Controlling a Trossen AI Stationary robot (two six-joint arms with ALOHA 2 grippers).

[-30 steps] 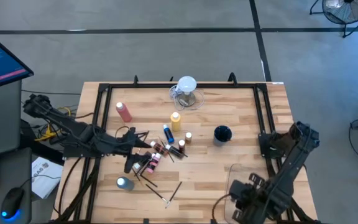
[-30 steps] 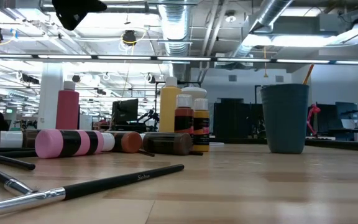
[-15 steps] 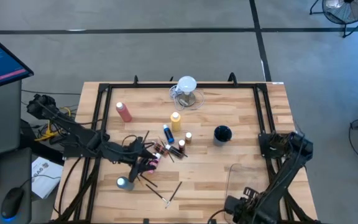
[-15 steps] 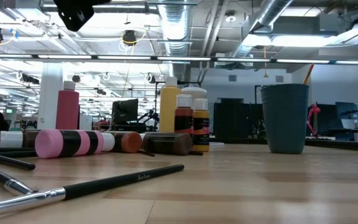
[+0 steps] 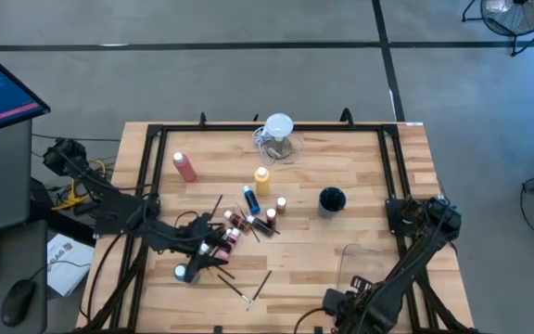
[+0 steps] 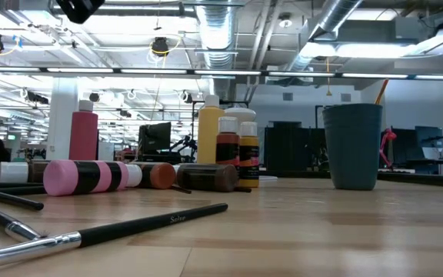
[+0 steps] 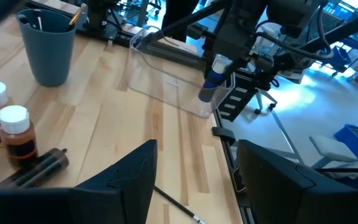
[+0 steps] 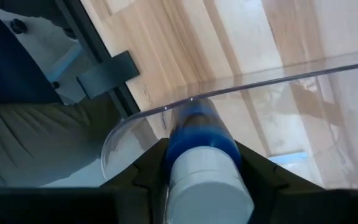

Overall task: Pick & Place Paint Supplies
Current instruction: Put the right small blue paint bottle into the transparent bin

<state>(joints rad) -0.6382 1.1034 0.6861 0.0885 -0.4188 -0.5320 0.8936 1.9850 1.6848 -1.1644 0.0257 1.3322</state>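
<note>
Several small paint bottles (image 5: 248,221) and thin dark brushes (image 5: 248,288) lie in a pile at the table's middle left. A pink-and-black bottle (image 6: 83,177) lies on its side among them. A pink-red bottle (image 5: 185,167) and a yellow one (image 5: 261,178) stand farther back. My left gripper (image 5: 213,250) hovers open above the pile's near side, nothing between its fingers (image 7: 135,177). At the near right my right gripper (image 5: 341,301) is shut on a blue white-capped bottle (image 7: 211,79) above a clear bin (image 5: 364,264). My right gripper pinches the blue bottle's upper part (image 8: 197,140), just below the white cap, between its two fingers. The fingers come from above and point down. The bottle hangs nearly upright below them, cap up, lowered to the bin's rim (image 8: 260,81).
A dark blue cup (image 5: 331,199) with a brush in it stands right of the pile. A small lamp with a white round top (image 5: 277,137) stands at the far middle. A black frame (image 5: 397,195) runs along the table's edges. Bare wood lies between the pile and the bin.
My right gripper has sunk toward the clear bin and drifted toward the table's near edge with the blue bottle, which stays upright. My left gripper has swung toward the near edge over the pile and stays open.
</note>
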